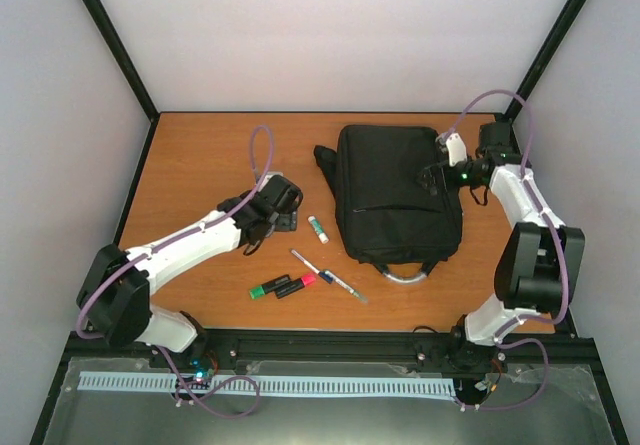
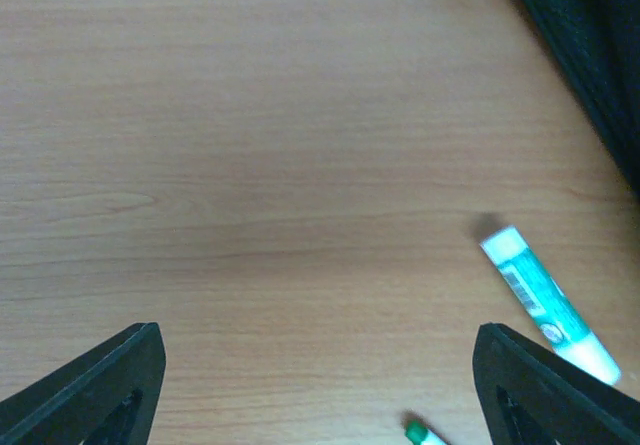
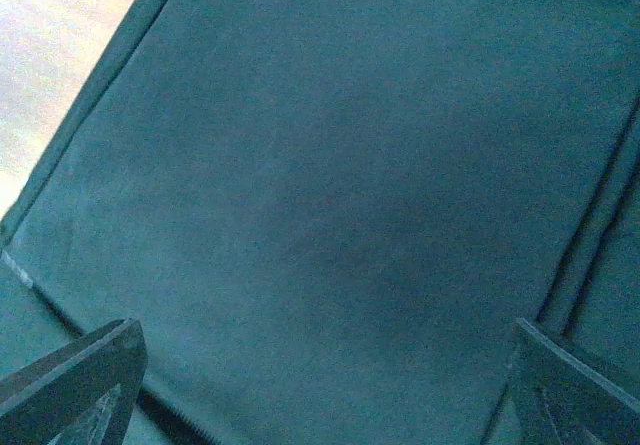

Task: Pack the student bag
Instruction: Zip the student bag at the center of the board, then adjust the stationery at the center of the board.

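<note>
Student bag [image 1: 398, 197], black woven fabric, rectangular, lies flat on the wood-grain counter [image 1: 200, 155]. Right gripper [image 3: 325, 365], arm folded, hangs over it, released; left gripper [image 2: 320, 365], arm outstretched, likewise spread wide.

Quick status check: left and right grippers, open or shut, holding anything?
Left gripper: open, empty, above the table.
Right gripper: open, empty, above the student bag.

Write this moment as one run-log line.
left gripper: open, over table | right gripper: open, over student bag | white-green tube: on table
</note>
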Motion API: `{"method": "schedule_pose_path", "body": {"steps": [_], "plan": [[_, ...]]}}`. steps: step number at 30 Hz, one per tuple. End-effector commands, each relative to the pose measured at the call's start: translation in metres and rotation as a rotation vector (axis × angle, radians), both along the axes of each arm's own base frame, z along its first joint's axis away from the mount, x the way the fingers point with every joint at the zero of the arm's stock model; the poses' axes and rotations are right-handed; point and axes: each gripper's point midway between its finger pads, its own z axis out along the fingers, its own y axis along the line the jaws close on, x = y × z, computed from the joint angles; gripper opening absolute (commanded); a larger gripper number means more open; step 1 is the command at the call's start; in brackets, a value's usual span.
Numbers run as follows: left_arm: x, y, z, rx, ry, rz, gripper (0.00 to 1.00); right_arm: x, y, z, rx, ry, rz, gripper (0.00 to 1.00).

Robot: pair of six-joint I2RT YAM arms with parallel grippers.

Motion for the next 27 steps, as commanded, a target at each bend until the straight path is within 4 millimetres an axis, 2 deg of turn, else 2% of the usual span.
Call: {"method": "schedule_pose_path", "body": {"steps": [1, 4, 6, 7, 10, 11, 12, 17, 20, 23, 27], "plan": [[-0.006, -0.035, -0.015, -0.175, 0.085, -0.089, 0.87, -0.014, 0.006, 0.035, -0.101, -0.198, 0.032, 1.0], [-0.002, -0.058, -0.016, -0.281, 0.088, -0.125, 0.87, -0.023, -0.003, 0.035, -0.188, -0.243, 0.056, 1.0], [0.009, -0.069, -0.012, -0.313, 0.077, -0.117, 0.92, -0.028, -0.003, 0.024, -0.175, -0.186, 0.105, 1.0], [0.017, -0.077, -0.01, -0.328, 0.075, -0.121, 0.94, -0.029, -0.001, 0.016, -0.161, -0.134, 0.134, 0.98], [0.048, -0.101, -0.004, -0.415, 0.078, -0.138, 1.0, -0.026, -0.003, -0.007, -0.1, -0.006, 0.149, 0.8], [0.061, -0.107, -0.003, -0.447, 0.08, -0.138, 1.0, -0.024, -0.007, -0.014, -0.092, 0.02, 0.129, 0.79], [0.074, -0.112, -0.009, -0.465, 0.098, -0.126, 1.0, -0.021, -0.012, -0.018, -0.094, 0.031, 0.102, 0.78], [0.123, -0.127, -0.004, -0.577, 0.103, -0.094, 1.0, -0.01, -0.045, -0.024, -0.045, 0.058, 0.0, 0.8], [0.147, -0.136, -0.001, -0.602, 0.105, -0.095, 1.0, -0.011, -0.057, -0.039, -0.068, 0.13, -0.032, 0.82], [0.16, -0.147, -0.011, -0.602, 0.132, -0.109, 1.0, -0.021, -0.06, -0.061, -0.087, 0.204, -0.031, 0.86], [0.161, -0.166, -0.032, -0.643, 0.191, -0.136, 1.0, -0.039, -0.053, -0.081, -0.064, 0.281, 0.008, 0.86]]}}
